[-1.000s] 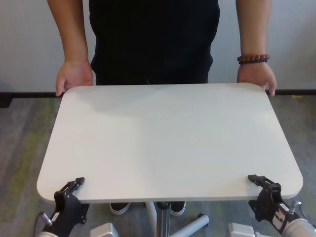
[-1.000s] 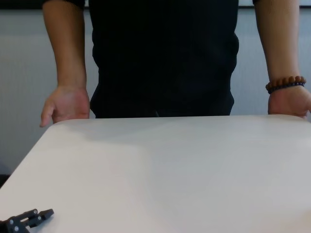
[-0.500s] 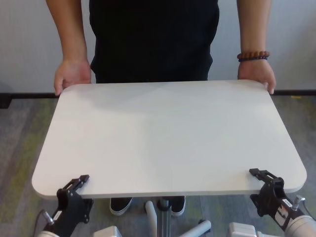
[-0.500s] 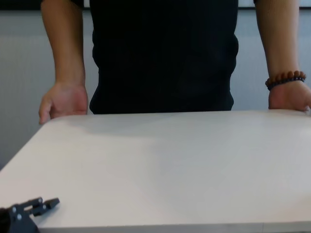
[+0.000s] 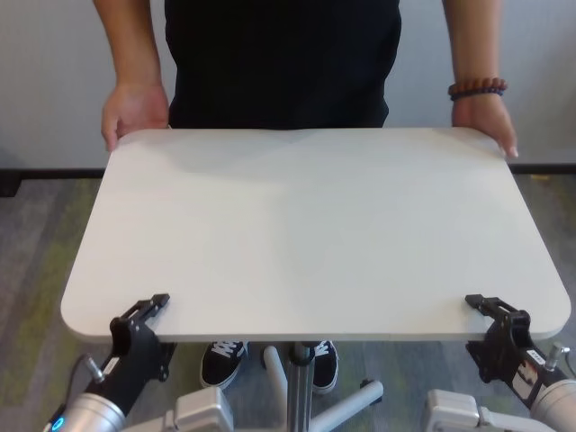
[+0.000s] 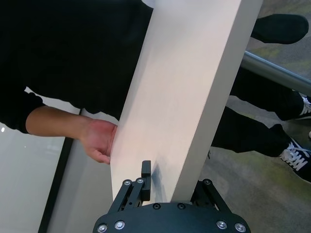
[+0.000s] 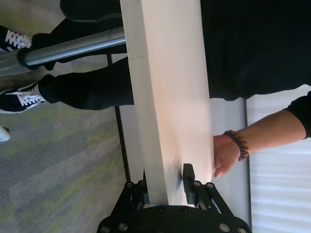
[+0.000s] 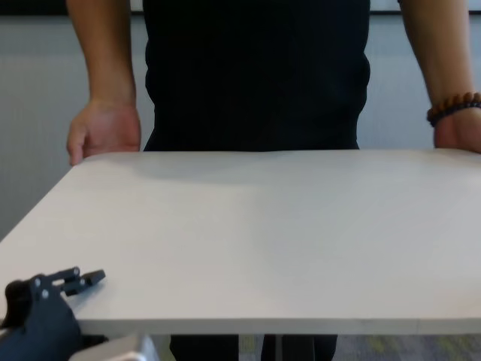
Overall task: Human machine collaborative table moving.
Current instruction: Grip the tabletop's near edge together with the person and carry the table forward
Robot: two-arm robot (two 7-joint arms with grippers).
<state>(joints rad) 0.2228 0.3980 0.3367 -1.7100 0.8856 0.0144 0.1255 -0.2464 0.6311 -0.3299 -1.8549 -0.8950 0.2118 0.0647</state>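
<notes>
The white table fills the head view and the chest view. The human in a black shirt stands at its far side, one hand on each far corner, with a beaded bracelet on one wrist. My left gripper is shut on the near edge by the near left corner. My right gripper is shut on the near edge by the near right corner. Both wrist views show the tabletop edge clamped between the fingers.
The grey pedestal leg and a base tube stand under the near edge. The person's black shoes show beneath the table. Grey carpet lies all around, and a pale wall stands behind the person.
The table has moved up and slightly to the right. The person has stayed in about the same place. Both grippers have followed, still clamped on the near edge.
</notes>
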